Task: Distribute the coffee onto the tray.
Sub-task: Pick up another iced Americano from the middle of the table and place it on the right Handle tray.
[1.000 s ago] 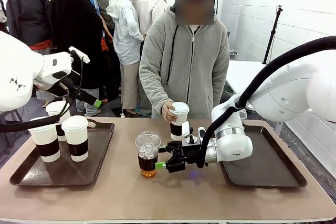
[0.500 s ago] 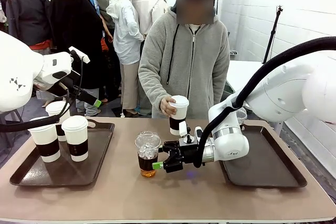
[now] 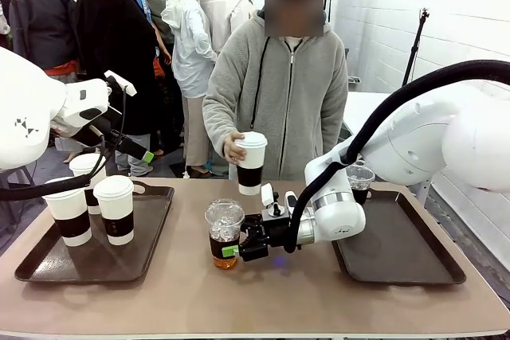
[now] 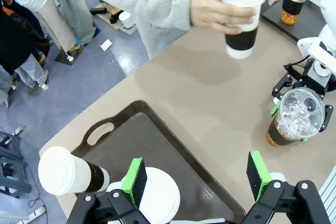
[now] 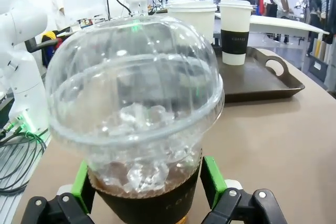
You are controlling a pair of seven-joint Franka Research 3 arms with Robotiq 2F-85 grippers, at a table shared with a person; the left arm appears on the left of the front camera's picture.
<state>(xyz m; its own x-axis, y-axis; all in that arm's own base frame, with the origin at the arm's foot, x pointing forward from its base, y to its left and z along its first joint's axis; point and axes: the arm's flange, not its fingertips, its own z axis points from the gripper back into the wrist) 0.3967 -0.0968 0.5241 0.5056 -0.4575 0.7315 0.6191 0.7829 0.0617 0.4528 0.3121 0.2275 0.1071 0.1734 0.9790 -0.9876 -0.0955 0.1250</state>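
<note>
Right end effector (image 3: 231, 250) sits low on the table (image 3: 263, 296), jaws wide apart with the upright iced cup (image 3: 225, 233) standing between its pads, not yet clamped. Left end effector (image 4: 197, 179), also open, hovers over the left tray (image 4: 157, 145).

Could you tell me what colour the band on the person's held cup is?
Black, on a white cup; the left wrist view shows it best.

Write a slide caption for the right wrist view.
Right claw open around a dome-lidded iced coffee cup, green pads flanking its base.
</note>
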